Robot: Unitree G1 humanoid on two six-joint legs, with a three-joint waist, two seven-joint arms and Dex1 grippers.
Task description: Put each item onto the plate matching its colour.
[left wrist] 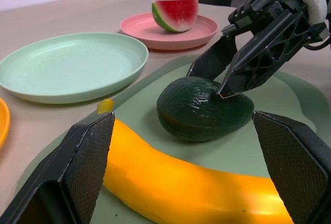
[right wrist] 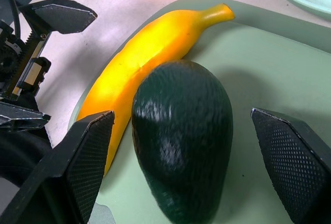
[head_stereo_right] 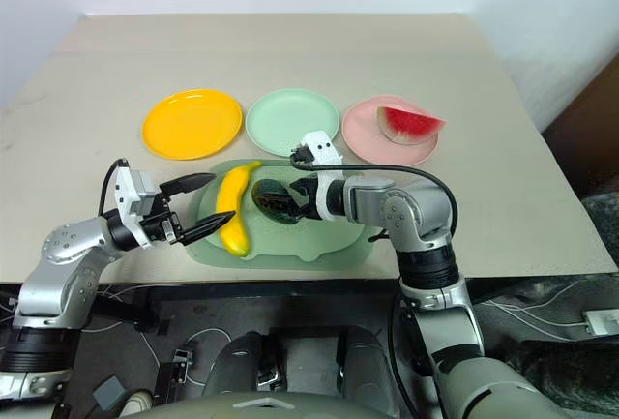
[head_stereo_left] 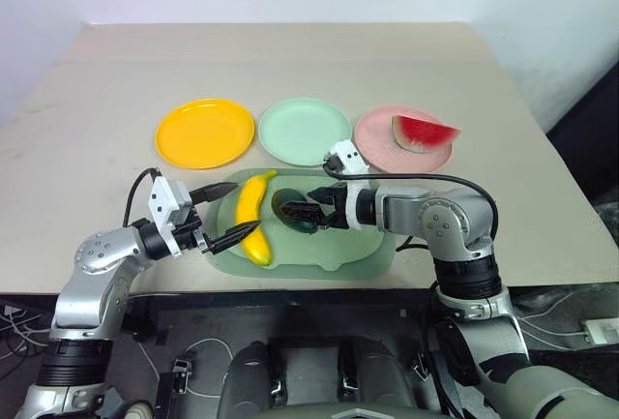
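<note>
Avocado (right wrist: 181, 141) between wide-open right jaws, seemingly untouched | left jaws open beside banana (head_stereo_left: 253, 228)

Bright, even light with soft shadows; a glossy sheen on the avocado (right wrist: 181, 141), edges slightly blurred

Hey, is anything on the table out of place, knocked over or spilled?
Nothing is spilled or damaged. The watermelon already sits on the pink plate. The banana and avocado lie on the tray, so the yellow plate and green plate are empty.
</note>
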